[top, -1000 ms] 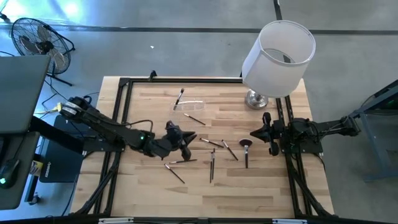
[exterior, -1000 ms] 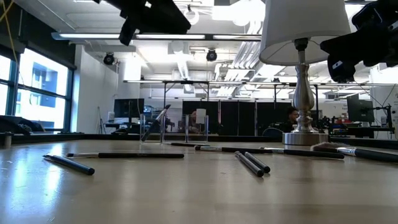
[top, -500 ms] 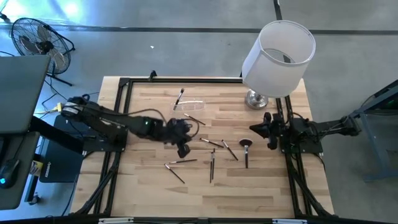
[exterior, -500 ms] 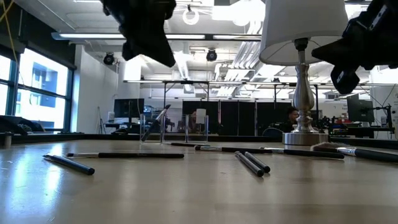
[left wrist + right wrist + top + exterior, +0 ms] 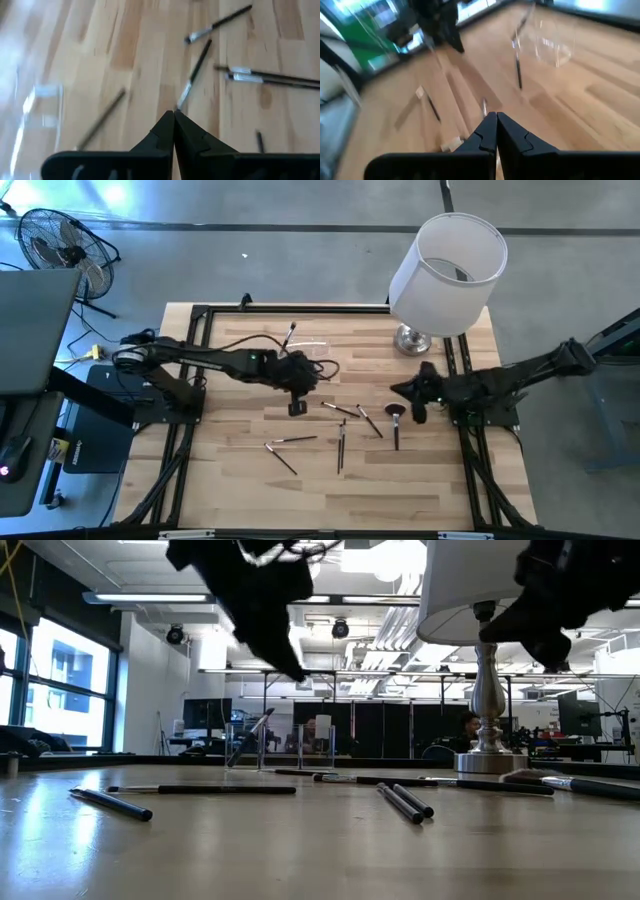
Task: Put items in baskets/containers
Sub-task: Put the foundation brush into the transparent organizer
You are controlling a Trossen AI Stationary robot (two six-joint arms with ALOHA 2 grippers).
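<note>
Both jaws pinched shut on nothing, far as I can tell. Left gripper [image 5: 297, 408] hangs over the brushes [image 5: 341, 442] near the clear holder [image 5: 306, 350]; right gripper [image 5: 417, 415] hovers by the fluffy brush [image 5: 396, 418]. I'd open wide, then drop square across one handle.

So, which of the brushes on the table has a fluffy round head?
The brush with the round brown head, lying beside the right tool near the table's right side. The other brushes have thin tips.
</note>
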